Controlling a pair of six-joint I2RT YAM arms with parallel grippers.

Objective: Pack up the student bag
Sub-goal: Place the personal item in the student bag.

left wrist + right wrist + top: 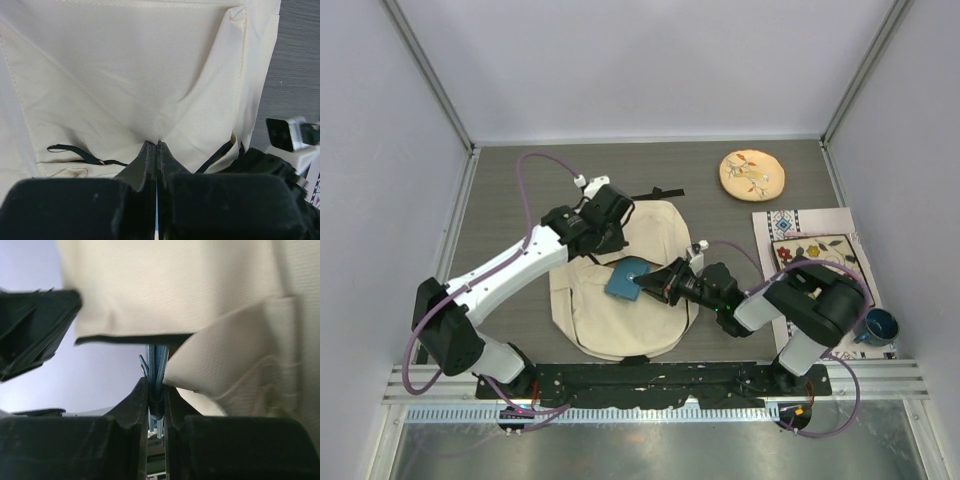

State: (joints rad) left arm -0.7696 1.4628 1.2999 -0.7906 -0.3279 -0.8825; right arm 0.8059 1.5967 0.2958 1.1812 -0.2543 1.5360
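A large cream soft-fabric backpack with thin black straps (615, 322) lies flat at the centre of the grey tabletop (500, 205), midway through being packed. The left gripper (607, 246), reaching in from the lower left of the overhead frame, is clenched on a fold of the bag's cream cloth near its upper edge; its wrist view shows the fabric drawn up into a tent at the fingertips. The right gripper (643, 284), coming in from the lower right, grasps a thin blue book (622, 277) by one edge and holds it over the middle of the bag. Its own camera shows the blue pages pinched between the fingers, directly below a dark-trimmed lip of raised cloth.

The step in hand appears to be sliding the book into the bag while the other arm holds the mouth up. Whether the book's leading edge is already under the lip is hard to tell from overhead. The next move calls for pushing the book forward under that lip, with the cloth kept taut and lifted, before letting go.

A round tan embroidered disc (752, 173), a flat floral mat (817, 250) and a dark blue mug (877, 325) sit well apart at the right of the frame.
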